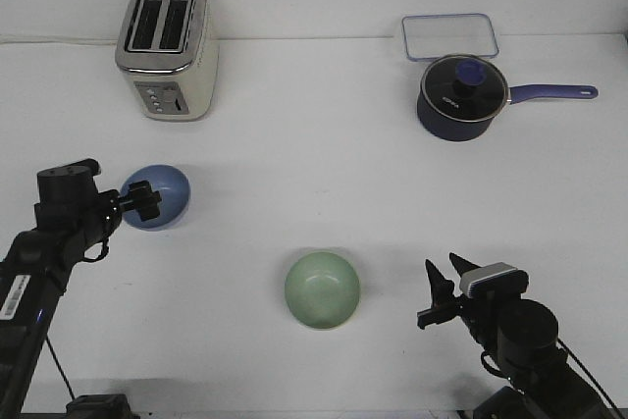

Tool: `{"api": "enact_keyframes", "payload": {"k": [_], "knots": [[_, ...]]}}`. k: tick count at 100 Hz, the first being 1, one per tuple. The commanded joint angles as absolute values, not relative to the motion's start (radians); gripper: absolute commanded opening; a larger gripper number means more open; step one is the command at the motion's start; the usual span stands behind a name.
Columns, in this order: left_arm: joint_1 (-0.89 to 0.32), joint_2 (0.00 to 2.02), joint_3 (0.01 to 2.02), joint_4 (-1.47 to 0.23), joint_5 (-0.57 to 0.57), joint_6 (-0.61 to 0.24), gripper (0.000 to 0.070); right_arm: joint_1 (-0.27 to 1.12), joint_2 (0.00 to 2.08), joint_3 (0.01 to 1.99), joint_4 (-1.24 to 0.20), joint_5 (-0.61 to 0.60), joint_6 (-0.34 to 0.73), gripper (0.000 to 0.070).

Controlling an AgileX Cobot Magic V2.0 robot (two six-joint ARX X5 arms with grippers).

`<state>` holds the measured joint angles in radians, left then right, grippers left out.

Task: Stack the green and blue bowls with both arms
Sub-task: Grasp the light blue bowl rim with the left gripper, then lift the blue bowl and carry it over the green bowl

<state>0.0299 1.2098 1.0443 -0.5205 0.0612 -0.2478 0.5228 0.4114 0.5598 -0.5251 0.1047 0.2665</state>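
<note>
The periwinkle blue bowl (163,195) is at the left of the white table, sitting upright. My left gripper (140,200) is open near its rim. The pale sage green bowl (322,288) sits upright and empty at the front middle. My right gripper (444,280) is open and empty, a little to the right of the green bowl and apart from it, with its pointed fingers (433,286) aimed up and left.
A silver toaster (167,49) stands at the back left. A dark navy lidded saucepan (459,97) with a long handle is at the back right. A clear rectangular container (449,36) lies just behind it.
</note>
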Motion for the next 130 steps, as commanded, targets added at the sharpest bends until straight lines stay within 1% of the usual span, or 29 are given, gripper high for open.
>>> {"api": "enact_keyframes", "payload": {"k": [1,4,12,47,66,69,71,75,77,79,84,86,87,88,90,98,115,130], "knots": [[0.041,1.265,1.060,-0.532,0.073,-0.255,0.0536,0.530,0.411,0.559,-0.517,0.105,0.260,0.0291],[0.047,1.293,1.060,-0.538,0.075,-0.255,0.0559,0.530,0.411,0.559,-0.518,0.105,0.259,0.0291],[0.064,1.353,1.060,-0.545,0.075,-0.254,0.0590,0.530,0.411,0.559,-0.518,0.105,0.257,0.0291],[0.134,1.507,1.061,-0.447,0.078,-0.250,0.0585,0.530,0.411,0.559,-0.521,0.105,0.257,0.0291],[0.150,1.562,1.063,-0.443,0.080,-0.247,0.0574,0.530,0.412,0.559,-0.521,0.106,0.257,0.0291],[0.150,1.567,1.063,-0.441,0.080,-0.247,0.0552,0.530,0.412,0.559,-0.521,0.105,0.257,0.0291],[0.150,1.569,1.064,-0.439,0.080,-0.247,0.0518,0.530,0.412,0.559,-0.521,0.105,0.257,0.0291],[0.150,1.570,1.064,-0.439,0.080,-0.246,0.0412,0.530,0.412,0.559,-0.521,0.105,0.257,0.0291],[0.150,1.570,1.065,-0.439,0.080,-0.243,0.0341,0.530,0.412,0.559,-0.521,0.105,0.257,0.0291],[0.149,1.570,1.065,-0.439,0.081,-0.236,0.0254,0.530,0.412,0.559,-0.521,0.106,0.257,0.0291],[0.149,1.570,1.068,-0.437,0.083,-0.200,0.0000,0.530,0.413,0.559,-0.521,0.106,0.257,0.0291],[0.150,1.570,1.069,-0.435,0.083,-0.192,0.0000,0.530,0.413,0.559,-0.521,0.106,0.257,0.0291],[0.149,1.570,1.069,-0.434,0.083,-0.191,0.0019,0.530,0.413,0.559,-0.521,0.106,0.257,0.0291],[0.149,1.570,1.070,-0.432,0.083,-0.189,0.0024,0.530,0.413,0.559,-0.521,0.106,0.257,0.0291],[0.149,1.570,1.071,-0.431,0.083,-0.188,0.0009,0.530,0.413,0.559,-0.521,0.106,0.257,0.0291],[0.149,1.570,1.078,-0.425,0.092,-0.188,0.0011,0.530,0.413,0.559,-0.521,0.106,0.257,0.0291],[0.143,1.547,1.116,-0.444,0.186,-0.183,0.0011,0.530,0.413,0.559,-0.521,0.106,0.258,0.0291],[0.105,1.480,1.172,-0.501,0.258,-0.150,0.0011,0.530,0.413,0.559,-0.521,0.106,0.258,0.0291]]}}
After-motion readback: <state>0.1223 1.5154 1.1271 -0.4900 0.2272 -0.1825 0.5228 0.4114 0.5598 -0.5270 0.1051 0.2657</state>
